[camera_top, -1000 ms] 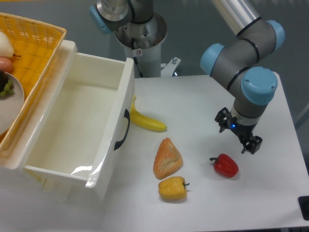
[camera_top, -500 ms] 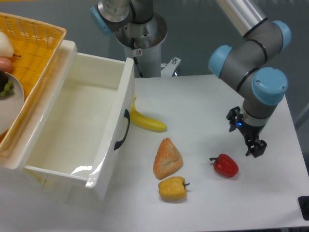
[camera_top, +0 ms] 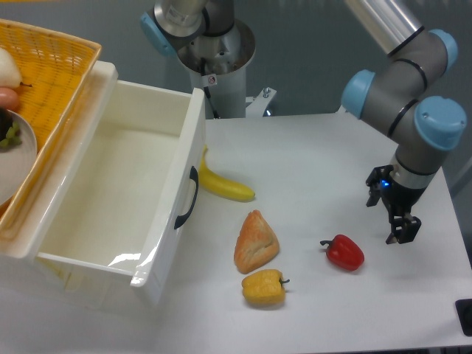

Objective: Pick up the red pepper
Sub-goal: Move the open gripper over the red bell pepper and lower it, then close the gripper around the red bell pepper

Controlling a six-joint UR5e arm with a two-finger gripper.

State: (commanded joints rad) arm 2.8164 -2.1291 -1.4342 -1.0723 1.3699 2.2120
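End effector point(camera_top: 394, 218) hangs at right of frame, fingers spread, empty, just right of the red pepper point(camera_top: 344, 252) on the worktop point(camera_top: 310, 158), not yet aligned above for grasping.

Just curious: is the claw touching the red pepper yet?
Apart. The camera view shows bare table between the gripper and the red pepper.

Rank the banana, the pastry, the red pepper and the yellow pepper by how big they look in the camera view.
1. banana, longest
2. pastry
3. yellow pepper and red pepper: they look about alike, too close to rank.
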